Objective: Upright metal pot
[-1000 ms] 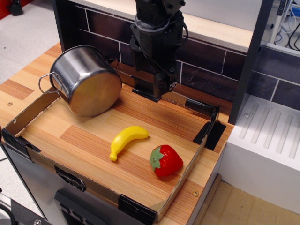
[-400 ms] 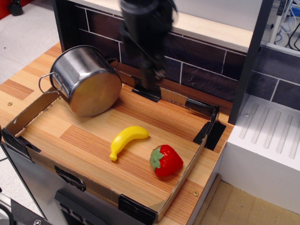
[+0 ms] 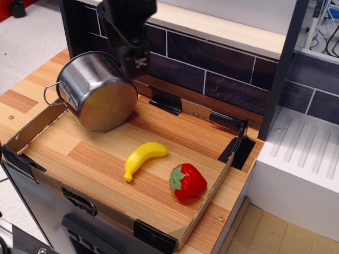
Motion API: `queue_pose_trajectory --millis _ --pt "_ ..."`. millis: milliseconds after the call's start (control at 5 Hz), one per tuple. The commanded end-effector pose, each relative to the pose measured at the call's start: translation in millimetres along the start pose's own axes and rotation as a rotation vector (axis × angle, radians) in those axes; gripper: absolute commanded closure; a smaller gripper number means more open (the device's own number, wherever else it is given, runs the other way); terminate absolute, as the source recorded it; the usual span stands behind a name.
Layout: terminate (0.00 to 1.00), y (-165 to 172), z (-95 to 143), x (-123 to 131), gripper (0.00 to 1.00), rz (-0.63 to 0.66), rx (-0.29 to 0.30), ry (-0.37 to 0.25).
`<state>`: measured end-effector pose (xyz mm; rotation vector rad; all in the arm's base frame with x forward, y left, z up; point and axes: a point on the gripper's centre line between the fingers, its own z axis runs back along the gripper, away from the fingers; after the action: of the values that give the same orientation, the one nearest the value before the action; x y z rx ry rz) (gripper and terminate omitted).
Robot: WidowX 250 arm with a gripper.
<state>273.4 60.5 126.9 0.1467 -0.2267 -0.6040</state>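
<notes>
The shiny metal pot (image 3: 95,90) lies tipped on its side at the back left of the wooden tray, its flat round base facing the front right and a wire loop handle (image 3: 53,94) sticking out to the left. My black gripper (image 3: 135,67) hangs from above just behind the pot's upper right edge, close to it. Its fingers point down and I cannot tell how far apart they stand.
A yellow toy banana (image 3: 142,157) and a red toy strawberry (image 3: 186,181) lie in the middle and front right of the tray. A low cardboard rim (image 3: 32,129) borders the tray. A dark tiled wall (image 3: 228,79) stands behind, a white rack (image 3: 302,159) to the right.
The gripper has moved left along the back wall, from above the tray's back middle to just behind the pot. The pot, banana and strawberry have not moved.
</notes>
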Motion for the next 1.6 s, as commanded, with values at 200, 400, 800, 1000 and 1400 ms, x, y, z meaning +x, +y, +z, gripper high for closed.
queue_pose_trajectory --millis 200,400,800,1000,1400 --pt "0.0 63.4 1.7 -32.6 0.0 0.049 -0.18 0.066" --pt "0.0 70.4 -2.2 -29.8 0.0 0.075 -0.238 0.092" --pt "0.0 75.3 -23.3 -35.3 0.0 0.028 -0.318 0.12" --pt "0.0 69.0 -39.8 -44.3 0.0 0.023 -0.36 0.135" --pt "0.0 63.6 -45.7 -55.8 0.0 -0.006 -0.477 0.185"
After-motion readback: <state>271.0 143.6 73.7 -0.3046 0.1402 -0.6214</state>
